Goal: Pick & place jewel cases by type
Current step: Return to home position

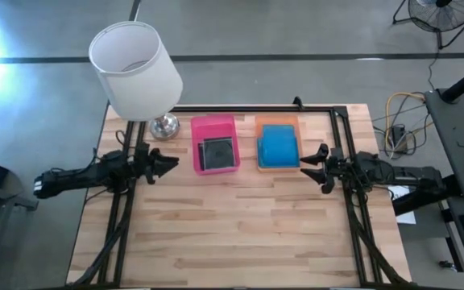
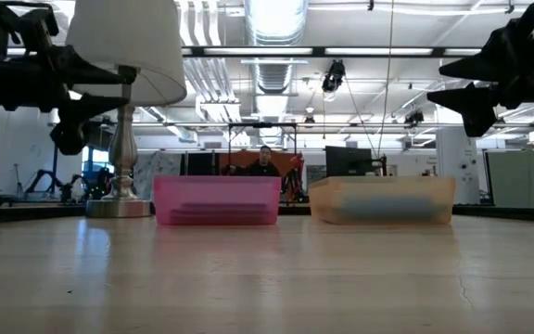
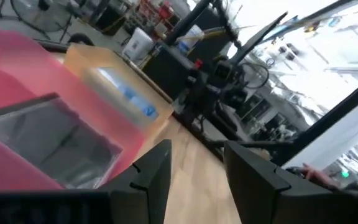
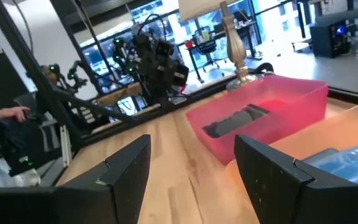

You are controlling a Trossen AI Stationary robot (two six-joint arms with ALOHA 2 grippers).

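Note:
The dark grey jewel cases (image 1: pixel 217 153) lie stacked in the pink tray (image 1: pixel 215 124). The bright blue jewel cases (image 1: pixel 279 146) lie in the orange tray (image 1: pixel 277 121). My left gripper (image 1: pixel 172 163) hovers open above the table, just left of the pink tray. My right gripper (image 1: pixel 316 165) hovers open just right of the orange tray. In the left wrist view the grey cases (image 3: pixel 48 143) show inside the pink tray (image 3: pixel 17 56), with my open fingers (image 3: pixel 197 174) beside it. The right wrist view shows the pink tray (image 4: pixel 260 112) and a blue case (image 4: pixel 353 163) past my open gripper (image 4: pixel 191 168).
A lamp with a white shade (image 1: pixel 134 68) and silver base (image 1: pixel 164 126) stands at the table's far left, close to my left arm. A black frame (image 1: pixel 341 153) runs around the table. The near half of the wooden table (image 1: pixel 240 234) is bare. A person (image 2: pixel 265 161) sits beyond the table.

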